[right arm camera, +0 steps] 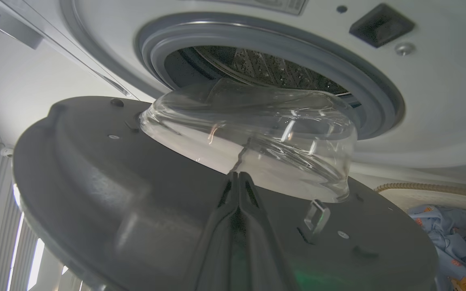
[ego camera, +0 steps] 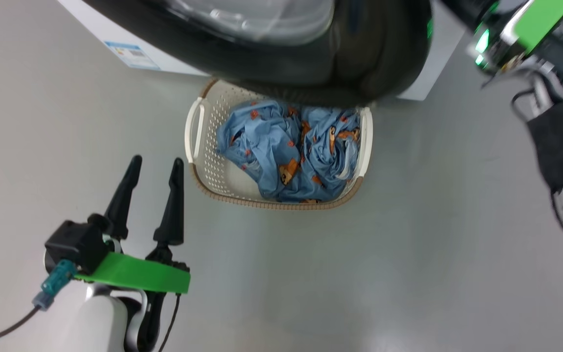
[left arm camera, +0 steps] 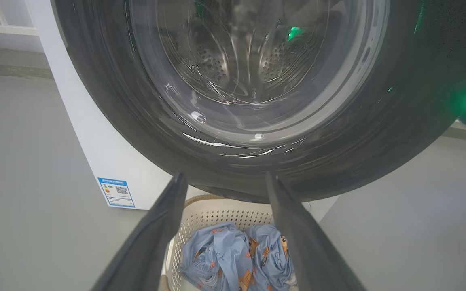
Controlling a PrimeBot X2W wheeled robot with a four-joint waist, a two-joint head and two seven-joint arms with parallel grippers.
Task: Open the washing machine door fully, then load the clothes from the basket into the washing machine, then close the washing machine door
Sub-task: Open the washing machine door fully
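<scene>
The washing machine door (ego camera: 311, 68) stands partly open, its black rim hanging over the back of the basket (ego camera: 213, 146). Light blue clothes (ego camera: 286, 151) lie crumpled in the basket. My left gripper (ego camera: 157, 160) hovers open to the basket's left, empty; its wrist view looks between its fingers (left arm camera: 160, 226) at the door's glass (left arm camera: 249, 81) and the clothes (left arm camera: 233, 254). My right gripper (right arm camera: 238, 174) is shut, its tips against the door's grey inner face (right arm camera: 95, 182) beside the glass bowl (right arm camera: 257, 137). Behind gapes the washing machine (right arm camera: 439, 101) with its drum (right arm camera: 257, 66).
Grey floor (ego camera: 408, 244) surrounds the basket, with free room in front and to the right. A blue label (ego camera: 132, 55) marks the washer's lower front. My right arm (ego camera: 530, 29) reaches in at the upper right, past the door's edge.
</scene>
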